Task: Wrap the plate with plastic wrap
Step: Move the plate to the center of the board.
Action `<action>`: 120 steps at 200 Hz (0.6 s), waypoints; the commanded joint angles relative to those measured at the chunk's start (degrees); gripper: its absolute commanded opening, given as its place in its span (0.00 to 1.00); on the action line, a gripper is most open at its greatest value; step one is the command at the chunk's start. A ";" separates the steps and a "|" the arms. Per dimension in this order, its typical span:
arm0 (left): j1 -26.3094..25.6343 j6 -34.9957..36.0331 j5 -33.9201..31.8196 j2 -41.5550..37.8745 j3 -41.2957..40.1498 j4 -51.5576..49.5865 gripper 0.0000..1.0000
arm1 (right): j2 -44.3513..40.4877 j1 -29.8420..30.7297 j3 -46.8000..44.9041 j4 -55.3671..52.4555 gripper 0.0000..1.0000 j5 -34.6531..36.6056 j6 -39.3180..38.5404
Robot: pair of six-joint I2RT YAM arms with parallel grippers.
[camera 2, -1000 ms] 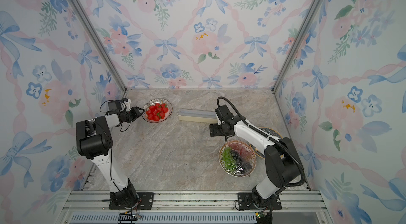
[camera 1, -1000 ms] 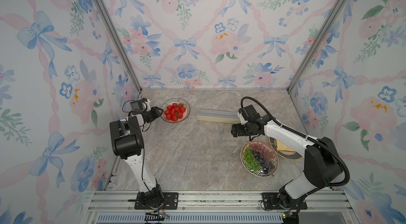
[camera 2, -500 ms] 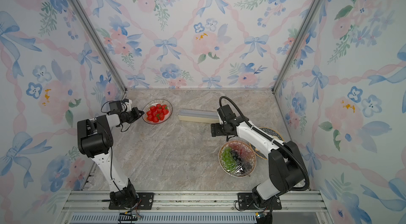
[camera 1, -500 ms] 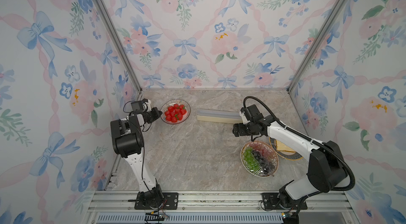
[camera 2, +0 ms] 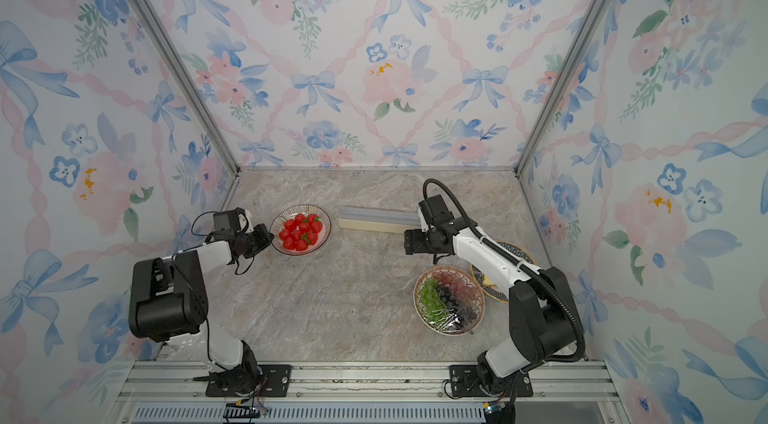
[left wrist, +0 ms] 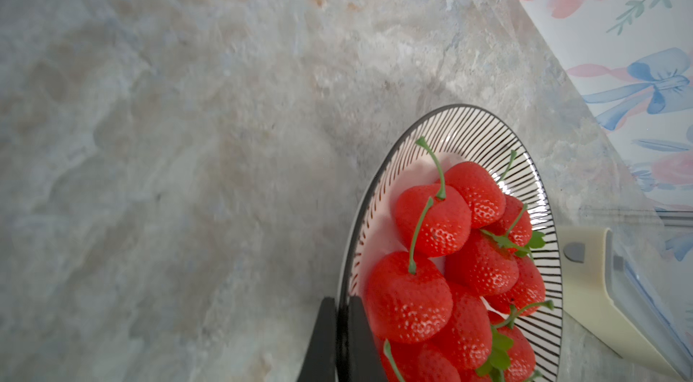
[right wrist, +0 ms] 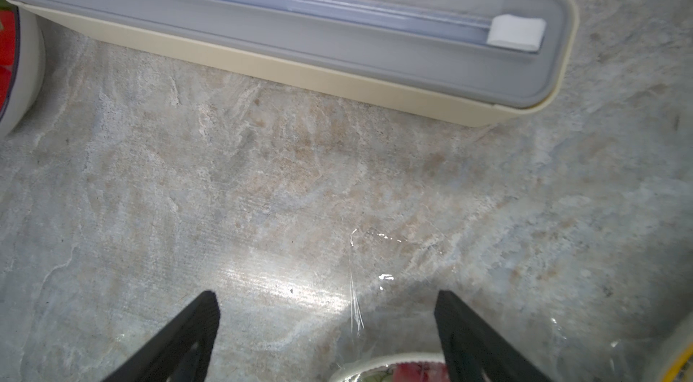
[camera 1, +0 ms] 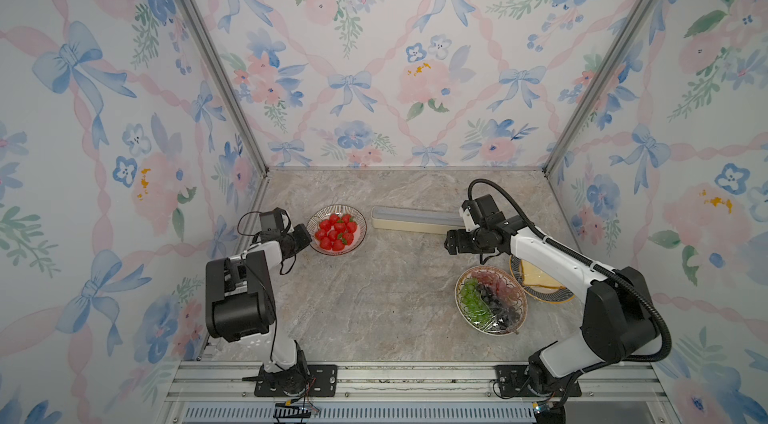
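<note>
Marble-patterned tabletop (camera 1: 374,309) carries three plates. You have the left gripper (left wrist: 341,339) clamped on the left rim of the strawberry plate (camera 1: 360,223), with one black finger inside the striped rim and one outside. Just beside that plate, to its right, lies the cream box (camera 1: 415,220) with its grey-blue top, its long side running left to right. A white slider (right wrist: 516,33) sits at one end of the box's track.

Your right gripper (right wrist: 326,297) hovers on the near side of the box, by its right end, with the jaws wide apart and nothing between them. That arm hides the box's right end in both top views.

The plastic wrap (right wrist: 375,249) shows as a clear, glinting sheet on the table just ahead of those open jaws. It runs toward the grape plate (camera 1: 460,289), whose fruit looks glossy under film. Just right of that plate, your right forearm crosses a yellow-rimmed plate (camera 1: 548,298) holding bread. Floral wallpaper panels (camera 1: 374,68) close in the left, far and right sides.
</note>
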 commanded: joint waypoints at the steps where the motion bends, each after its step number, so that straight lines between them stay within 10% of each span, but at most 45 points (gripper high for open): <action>1: -0.20 -1.89 -2.51 -5.44 -5.49 -0.40 0.00 | -1.28 -2.36 -0.91 -0.41 0.92 -1.76 -1.63; 120: -23.50 -9.23 -3.23 -9.81 -11.07 -1.30 0.00 | 1.25 -14.29 -3.14 10.74 0.96 -11.72 4.79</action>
